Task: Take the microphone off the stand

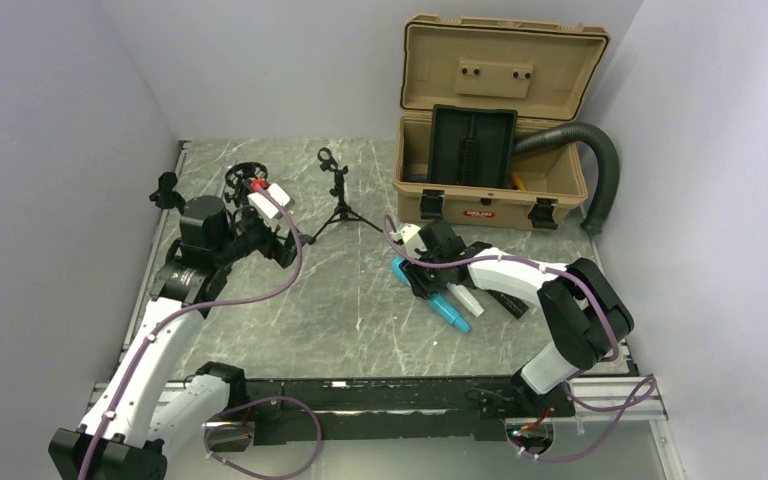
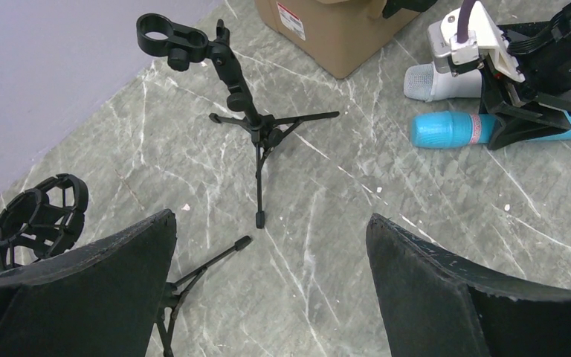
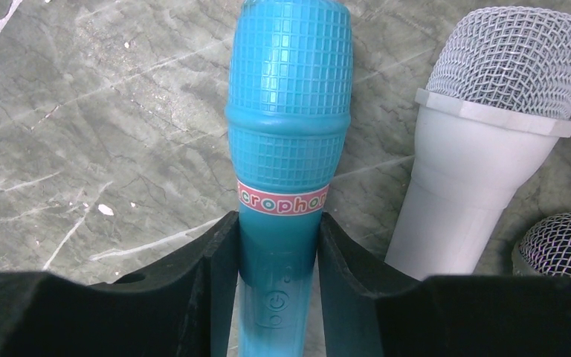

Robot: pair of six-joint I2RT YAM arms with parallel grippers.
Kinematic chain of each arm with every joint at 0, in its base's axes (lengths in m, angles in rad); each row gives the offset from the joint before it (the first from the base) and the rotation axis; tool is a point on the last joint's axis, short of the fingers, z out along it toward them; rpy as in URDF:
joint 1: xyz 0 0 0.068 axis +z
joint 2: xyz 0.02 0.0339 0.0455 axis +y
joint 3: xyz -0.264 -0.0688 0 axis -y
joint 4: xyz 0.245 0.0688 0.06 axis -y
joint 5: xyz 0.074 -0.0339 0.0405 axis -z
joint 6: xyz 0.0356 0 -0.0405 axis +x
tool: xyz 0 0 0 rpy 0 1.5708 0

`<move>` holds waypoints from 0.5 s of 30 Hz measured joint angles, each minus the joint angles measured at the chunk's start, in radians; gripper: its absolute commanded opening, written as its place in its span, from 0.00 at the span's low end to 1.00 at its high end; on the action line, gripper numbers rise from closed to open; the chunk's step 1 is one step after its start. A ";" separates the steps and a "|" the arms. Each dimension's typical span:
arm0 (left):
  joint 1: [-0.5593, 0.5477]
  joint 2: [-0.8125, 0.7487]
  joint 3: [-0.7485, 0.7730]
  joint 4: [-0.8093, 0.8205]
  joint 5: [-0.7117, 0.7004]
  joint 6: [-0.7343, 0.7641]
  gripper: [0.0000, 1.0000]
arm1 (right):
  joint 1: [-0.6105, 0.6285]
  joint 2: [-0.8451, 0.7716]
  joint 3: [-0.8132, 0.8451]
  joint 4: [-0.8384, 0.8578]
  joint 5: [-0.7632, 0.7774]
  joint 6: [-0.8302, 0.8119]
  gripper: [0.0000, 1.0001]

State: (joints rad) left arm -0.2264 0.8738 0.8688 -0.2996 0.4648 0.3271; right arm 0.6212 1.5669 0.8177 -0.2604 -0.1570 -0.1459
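Observation:
My right gripper [image 3: 279, 245] is shut on the handle of a blue toy microphone [image 3: 288, 111], just below its pink label band. The microphone [image 1: 447, 308] lies low at table level at centre right, with its head towards the stands. A small black tripod stand [image 1: 338, 195] stands upright at the back centre. Its clip [image 2: 165, 37] is empty. My left gripper [image 2: 271, 253] hangs open above bare table in front of that stand [image 2: 242, 104], with nothing between its fingers. In the top view my left gripper [image 1: 285, 248] is left of the stand and my right gripper [image 1: 426, 275] is to the stand's right.
A white microphone [image 3: 483, 149] lies right beside the blue one, and a dark one with a metal grille [image 3: 561, 245] lies beyond it. A second tripod with a round shock mount [image 2: 39, 219] stands at the back left. An open tan case [image 1: 495, 120] and a grey hose [image 1: 600, 170] fill the back right.

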 measured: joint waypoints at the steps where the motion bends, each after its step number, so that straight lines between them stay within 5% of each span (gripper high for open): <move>1: 0.000 -0.002 -0.001 0.000 0.000 0.000 0.99 | 0.000 0.000 0.000 0.000 0.000 0.000 0.43; 15: 0.000 -0.009 -0.001 0.002 0.000 -0.001 0.99 | 0.000 0.000 0.000 0.000 -0.001 0.001 0.66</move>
State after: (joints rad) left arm -0.2264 0.8646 0.8680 -0.2981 0.4648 0.3264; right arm 0.6212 1.5673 0.8177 -0.2607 -0.1577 -0.1448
